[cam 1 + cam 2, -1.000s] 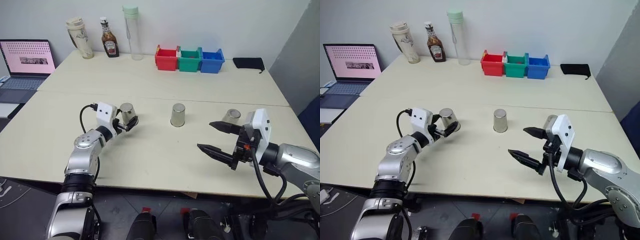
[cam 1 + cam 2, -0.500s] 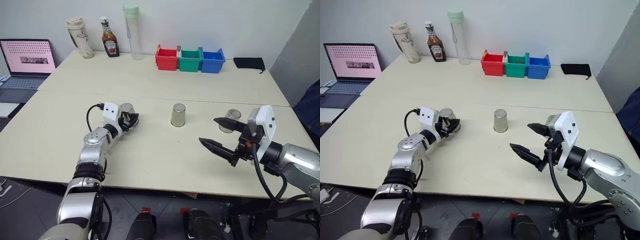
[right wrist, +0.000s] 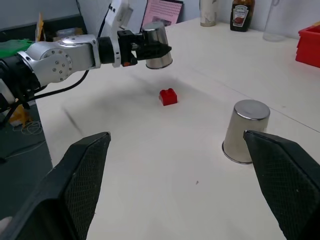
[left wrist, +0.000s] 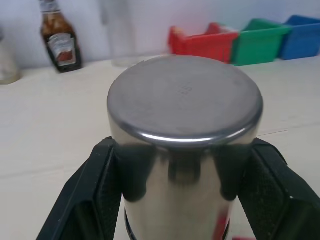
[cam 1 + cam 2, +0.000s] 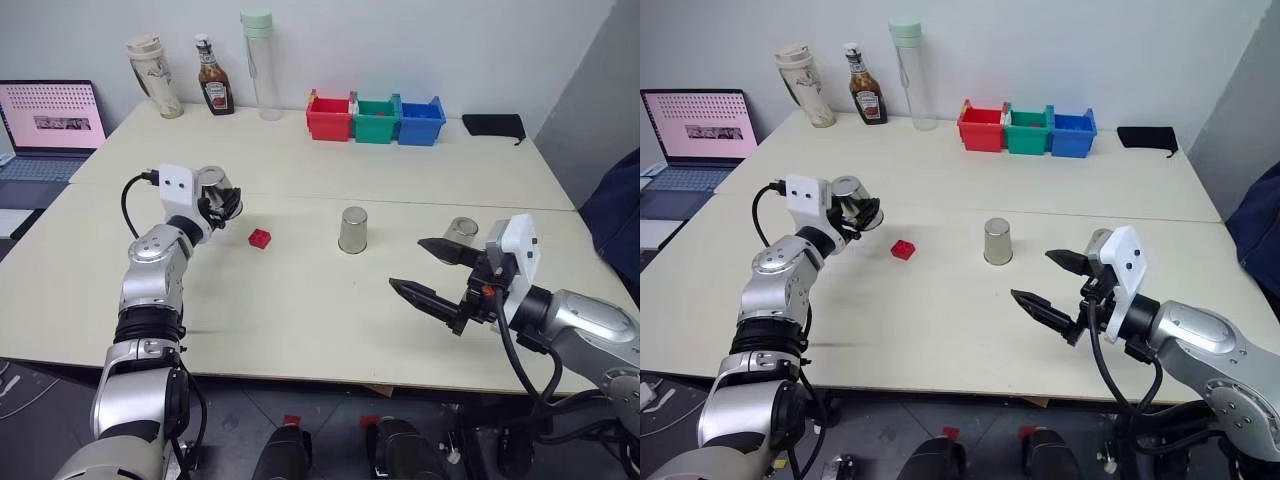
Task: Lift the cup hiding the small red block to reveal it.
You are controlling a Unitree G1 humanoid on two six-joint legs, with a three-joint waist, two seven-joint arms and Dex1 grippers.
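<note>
My left gripper (image 5: 224, 204) is shut on a brushed steel cup (image 5: 212, 184) and holds it upside down above the table (image 5: 300, 310), its black fingers (image 4: 102, 185) pressing both sides. The small red block (image 5: 260, 237) lies uncovered on the table just right of and below that cup, also seen as the red block (image 3: 168, 96). A second cup (image 5: 352, 229) stands upside down at the centre. A third cup (image 5: 461, 233) sits behind my right gripper (image 5: 405, 264), which hovers open over the table's right side with nothing between its fingers.
Red (image 5: 330, 117), green (image 5: 377, 119) and blue (image 5: 421, 120) bins line the back. A sauce bottle (image 5: 212, 77), a clear bottle with a green lid (image 5: 260, 62) and a beige tumbler (image 5: 150, 75) stand at the back left. A laptop (image 5: 45, 125) sits far left, a black pouch (image 5: 494, 125) back right.
My left gripper closed on the left cup and carried it up and to the left, uncovering the red block where the cup stood. The right arm stayed where it was.
</note>
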